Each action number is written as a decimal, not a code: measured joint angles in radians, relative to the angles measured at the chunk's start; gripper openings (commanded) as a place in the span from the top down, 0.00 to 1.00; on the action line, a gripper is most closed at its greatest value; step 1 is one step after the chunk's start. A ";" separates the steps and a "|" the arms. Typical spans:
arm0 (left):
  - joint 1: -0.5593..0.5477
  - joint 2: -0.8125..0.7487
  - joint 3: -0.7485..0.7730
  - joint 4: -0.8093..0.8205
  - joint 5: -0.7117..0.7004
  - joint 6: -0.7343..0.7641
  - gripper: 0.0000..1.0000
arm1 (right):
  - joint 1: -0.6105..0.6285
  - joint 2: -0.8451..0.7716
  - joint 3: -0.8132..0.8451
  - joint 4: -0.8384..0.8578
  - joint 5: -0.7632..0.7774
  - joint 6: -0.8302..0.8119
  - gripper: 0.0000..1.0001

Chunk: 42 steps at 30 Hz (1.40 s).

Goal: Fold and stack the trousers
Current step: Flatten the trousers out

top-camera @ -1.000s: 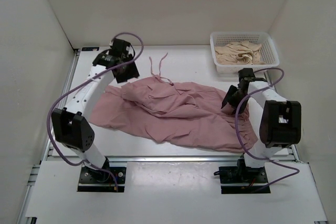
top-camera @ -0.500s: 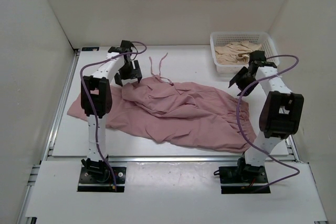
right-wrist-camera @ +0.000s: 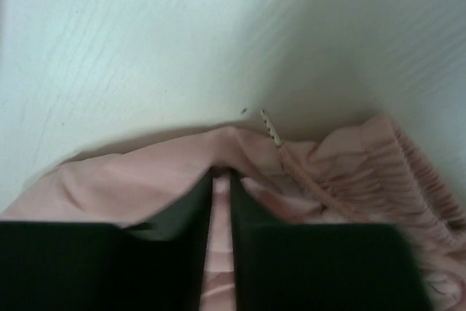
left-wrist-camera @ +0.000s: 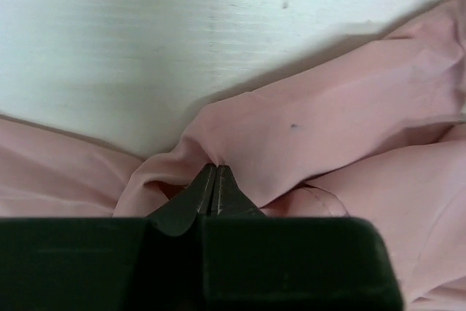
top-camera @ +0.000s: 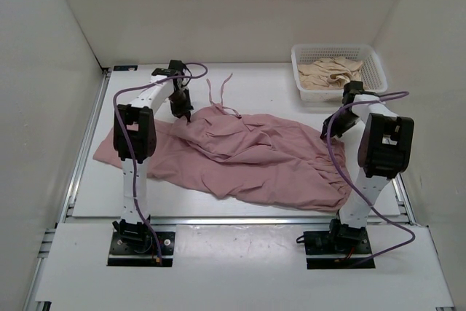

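Observation:
The dusty-pink trousers (top-camera: 255,154) lie rumpled across the middle of the table, with the drawstring (top-camera: 218,92) trailing toward the back. My left gripper (top-camera: 182,112) is down at their far left edge. In the left wrist view it (left-wrist-camera: 215,169) is shut on a raised fold of the pink fabric (left-wrist-camera: 328,107). My right gripper (top-camera: 332,126) sits at the far right edge by the gathered waist (right-wrist-camera: 393,158). It (right-wrist-camera: 220,176) is shut on a thin layer of the trousers (right-wrist-camera: 145,180), beside a drawstring tip (right-wrist-camera: 273,132).
A white basket (top-camera: 300,60) holding a beige garment (top-camera: 331,72) stands at the back right, just behind the right arm. White walls enclose the table on three sides. One trouser leg reaches toward the left table edge (top-camera: 102,154).
Both grippers came down onto the far edge of the trousers and closed on the fabric. The left elbow swung in from the far left; the right gripper had lifted toward the basket, then dropped back.

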 measured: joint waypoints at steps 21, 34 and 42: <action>0.146 -0.665 -0.100 0.063 0.034 -0.108 0.89 | 0.000 -0.333 -0.137 0.033 0.117 -0.049 0.78; 0.121 -0.544 -0.254 0.064 0.032 -0.142 0.89 | 0.032 -0.119 -0.053 0.028 0.057 -0.105 0.45; 0.121 -0.552 -0.254 0.066 0.032 -0.142 0.89 | 0.011 0.044 0.028 0.035 0.040 -0.057 0.27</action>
